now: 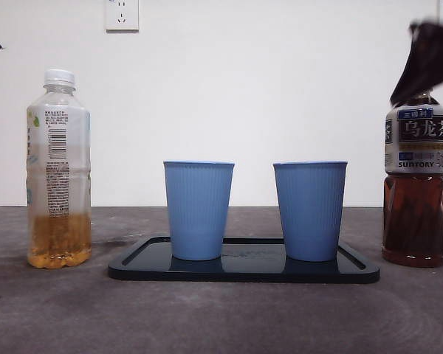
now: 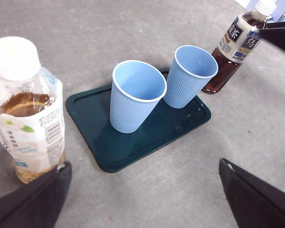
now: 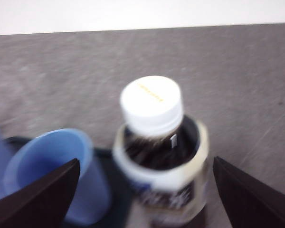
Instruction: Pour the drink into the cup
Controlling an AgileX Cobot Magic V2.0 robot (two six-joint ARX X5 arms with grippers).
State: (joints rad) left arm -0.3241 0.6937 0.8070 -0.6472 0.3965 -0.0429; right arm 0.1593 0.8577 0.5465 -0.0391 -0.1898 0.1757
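Right wrist view shows the right gripper (image 3: 145, 190) with both jaws spread wide, one on each side of the dark tea bottle (image 3: 159, 156), not touching it; the white cap is still fitted. In the front view that gripper (image 1: 428, 66) hangs over the bottle's neck (image 1: 416, 184), which stands upright on the table (image 1: 221, 317), just beside the end of the dark tray (image 1: 244, 273). The left gripper (image 2: 142, 190) is likewise released, jaws far apart, holding nothing, near the pale bottle (image 2: 28, 118).

Risks from this position, judged from the layout:
- The right wrist picture is blurred, which suggests motion. A jaw arriving off-centre could strike the cap or shoulder and tip the tall, nearly full bottle.
- The bottle stands close to the right-hand cup (image 1: 310, 210). A push toward the tray could knock this light, empty cup over.
- The cap is on. Tilting before it is removed delivers nothing; a loose grip on the label could let the bottle slip.
- Both cups sit near each other, so a badly aimed pour could land on the tray.

Count:
- Bottles: two. The dark one is nearly full; the pale bottle (image 1: 57, 169) holds amber drink low down.
- Cups: two, blue, ribbed, upright, side by side; the other is the left-hand cup (image 1: 198, 210).
- Trays: one.
- Grippers: two.
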